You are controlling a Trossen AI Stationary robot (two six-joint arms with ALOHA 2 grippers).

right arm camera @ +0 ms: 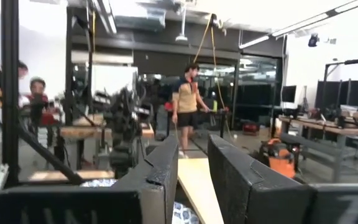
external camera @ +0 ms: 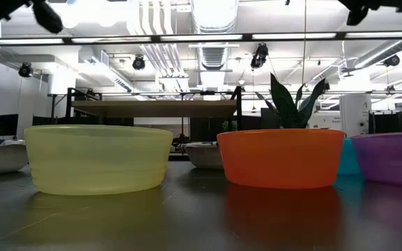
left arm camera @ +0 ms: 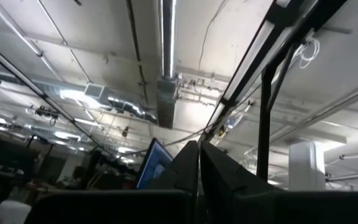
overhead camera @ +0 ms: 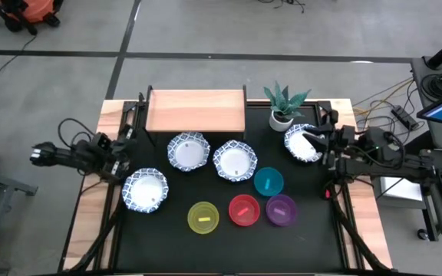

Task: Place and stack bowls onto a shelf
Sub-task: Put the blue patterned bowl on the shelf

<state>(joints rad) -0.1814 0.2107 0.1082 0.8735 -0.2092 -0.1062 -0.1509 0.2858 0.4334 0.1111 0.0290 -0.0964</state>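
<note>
Shelf (overhead camera: 196, 112) sits at the far edge of the table (overhead camera: 313, 238), bare, nothing on it.

Patterned bowls: one at left (overhead camera: 145, 190), two mid-table just near of the shelf (overhead camera: 188, 151) (overhead camera: 235, 161), a fourth at far right (overhead camera: 301, 143) beside the plant pot (overhead camera: 282, 118).

Plastic bowls clustered near-centre: teal (overhead camera: 268, 182), red (overhead camera: 244, 210), yellow (overhead camera: 202, 217), purple (overhead camera: 281, 209).

Left gripper (overhead camera: 121, 157) hovers at the left table edge, just far of the left patterned bowl; fingers (left arm camera: 185, 168) pressed together, holding nothing.

Right gripper (overhead camera: 318, 143) is at the far-right patterned bowl, jaws parted with a narrow gap; whether it's gripping the rim, can't tell.
</note>
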